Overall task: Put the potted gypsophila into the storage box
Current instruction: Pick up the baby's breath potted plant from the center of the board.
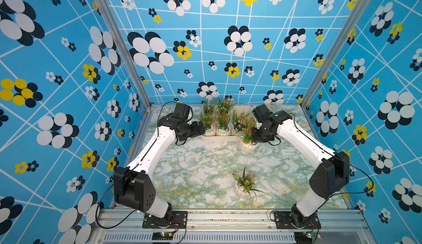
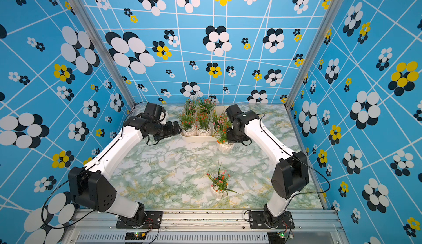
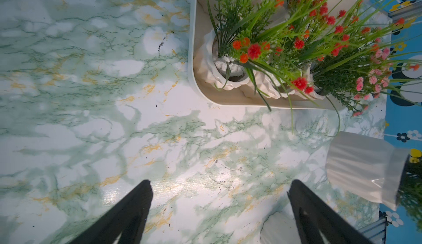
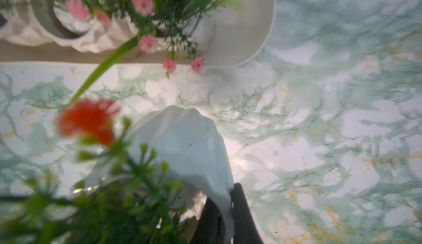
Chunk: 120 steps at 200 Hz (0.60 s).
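The storage box (image 1: 225,138) (image 2: 198,138) stands at the back middle, with several potted gypsophila (image 1: 222,123) (image 2: 204,122) upright in it. My right gripper (image 1: 252,139) (image 4: 228,208) is shut on the rim of another white ribbed pot (image 1: 247,146) (image 2: 225,147) (image 4: 182,140). That pot hangs tilted well above the table, in front of the box's right front corner (image 4: 251,37). One more potted plant (image 1: 243,189) (image 2: 218,190) stands alone near the front. My left gripper (image 1: 202,127) (image 3: 219,192) is open and empty beside the box's left front corner (image 3: 194,71).
The marble-patterned table (image 1: 194,169) stretches between the two arms. Patterned blue walls close in the left, right and back sides. The metal rail with the arm bases (image 1: 228,220) runs along the front edge. Long leaves hang over the box rim (image 3: 290,108).
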{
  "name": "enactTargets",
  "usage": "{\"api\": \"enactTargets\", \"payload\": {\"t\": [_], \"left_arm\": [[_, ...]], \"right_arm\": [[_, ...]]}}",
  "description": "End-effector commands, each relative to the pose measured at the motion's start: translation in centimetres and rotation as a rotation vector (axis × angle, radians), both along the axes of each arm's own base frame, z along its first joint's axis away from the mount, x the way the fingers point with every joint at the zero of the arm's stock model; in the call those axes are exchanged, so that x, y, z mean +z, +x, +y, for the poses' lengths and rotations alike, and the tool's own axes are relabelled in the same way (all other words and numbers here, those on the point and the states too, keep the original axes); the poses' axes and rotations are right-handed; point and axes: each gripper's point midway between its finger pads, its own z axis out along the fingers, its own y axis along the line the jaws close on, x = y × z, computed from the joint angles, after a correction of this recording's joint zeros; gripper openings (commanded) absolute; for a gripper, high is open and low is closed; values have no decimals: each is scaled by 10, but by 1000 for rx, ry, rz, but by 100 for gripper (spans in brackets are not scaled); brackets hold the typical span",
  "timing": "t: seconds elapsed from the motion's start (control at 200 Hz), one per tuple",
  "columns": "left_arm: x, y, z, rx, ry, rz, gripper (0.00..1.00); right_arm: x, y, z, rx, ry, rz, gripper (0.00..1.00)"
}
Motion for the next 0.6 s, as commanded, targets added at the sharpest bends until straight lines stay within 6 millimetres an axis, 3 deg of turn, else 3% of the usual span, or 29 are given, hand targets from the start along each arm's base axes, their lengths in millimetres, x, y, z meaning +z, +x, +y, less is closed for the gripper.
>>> {"api": "enactTargets", "payload": {"t": [0.0,0.185,0.595], "left_arm": [[8,6,10,21,11,-5,97],[11,12,24,62,4,1,97],[16,21,61,155,-4,45,97]], "right_arm": [[25,19,-28,-63,-14,-38,0],[46,65,-60,-199,21,-114,0],[71,177,-94,-436,102,-300,0]]}}
